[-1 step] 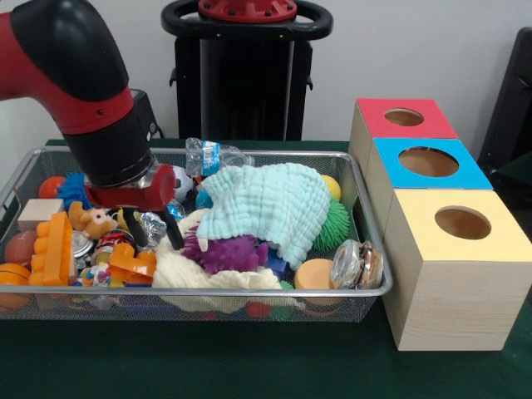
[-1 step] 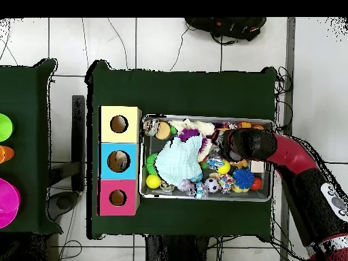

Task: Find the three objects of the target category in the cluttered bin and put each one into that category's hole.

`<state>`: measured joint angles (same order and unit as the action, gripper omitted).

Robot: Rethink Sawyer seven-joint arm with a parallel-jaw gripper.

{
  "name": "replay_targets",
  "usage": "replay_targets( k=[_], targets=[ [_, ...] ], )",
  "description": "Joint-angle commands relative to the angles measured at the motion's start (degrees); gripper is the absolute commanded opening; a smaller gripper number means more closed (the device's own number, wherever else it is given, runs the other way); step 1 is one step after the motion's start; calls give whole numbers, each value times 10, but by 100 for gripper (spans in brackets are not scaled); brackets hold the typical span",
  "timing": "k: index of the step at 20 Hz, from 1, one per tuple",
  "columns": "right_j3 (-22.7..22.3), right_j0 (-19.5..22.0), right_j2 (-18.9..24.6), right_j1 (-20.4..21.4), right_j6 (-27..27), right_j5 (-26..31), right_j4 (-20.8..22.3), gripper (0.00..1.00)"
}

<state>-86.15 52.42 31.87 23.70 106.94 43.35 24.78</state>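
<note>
Bin search in progress, arm lowered into the left clutter.

Bin sits on the green surface, packed with mixed items; target category is not identifiable. Gripper is down among the toys beside the orange block; state of the fingers: wide open. Judged handling: mint cloth is soft and limp, pinch a fold; purple spiky toy is squashy; glass jar is rigid, slippery, breakable, grasp across the body. Sorting boxes stand just beside the bin.
</note>
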Motion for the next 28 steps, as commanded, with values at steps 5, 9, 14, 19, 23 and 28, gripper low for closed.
replay_targets(
  k=[5, 9, 14, 19, 23, 28],
  targets=[
    [-145, 54, 36, 140, -67, 20, -15, 100],
    [-155, 58, 40, 147, -68, 23, -16, 100],
    [-164, 64, 38, 131, -68, -4, -2, 100],
    [-171, 64, 31, 109, -58, -44, 15, 100],
    [-174, 60, 22, 85, -43, -87, 34, 100],
    [-193, 58, 14, 72, -24, -128, 47, 100]
  ],
)
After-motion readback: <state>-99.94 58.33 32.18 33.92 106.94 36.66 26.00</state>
